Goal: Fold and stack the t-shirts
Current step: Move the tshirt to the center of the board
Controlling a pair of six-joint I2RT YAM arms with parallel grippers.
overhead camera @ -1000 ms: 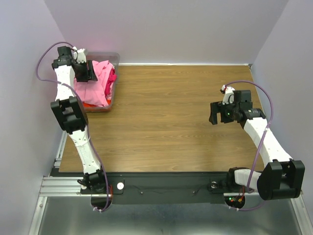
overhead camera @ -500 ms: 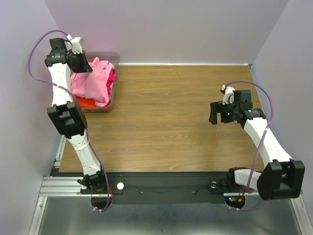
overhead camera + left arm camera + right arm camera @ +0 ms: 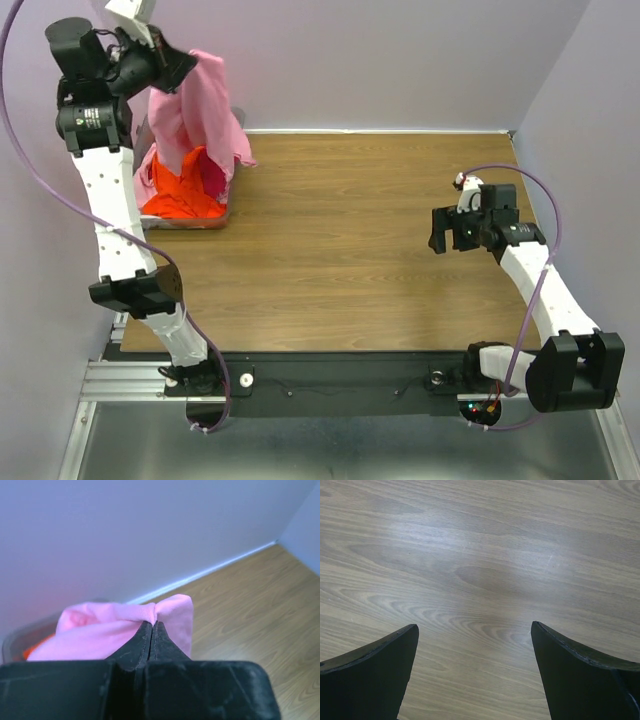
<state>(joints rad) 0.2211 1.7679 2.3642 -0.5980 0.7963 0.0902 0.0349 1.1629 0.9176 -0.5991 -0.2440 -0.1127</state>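
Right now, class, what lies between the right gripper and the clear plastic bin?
Bare wooden tabletop alone separates right gripper from clear plastic bin; top view shows it.

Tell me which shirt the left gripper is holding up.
The light pink shirt, pinched in the left gripper and hanging above the bin; the orange shirt lies inside it.

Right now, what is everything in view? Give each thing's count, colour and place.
table: one, brown wood grain, ahead of the arm bases
bin: one, clear plastic, table's far left corner
orange t-shirt: one, bright orange, bunched inside the bin
light pink t-shirt: one, light pink, hanging above the bin, pinched at its top
left gripper: one, black, shut on the light pink t-shirt, high over the bin
right gripper: one, black, open, over bare table on the right
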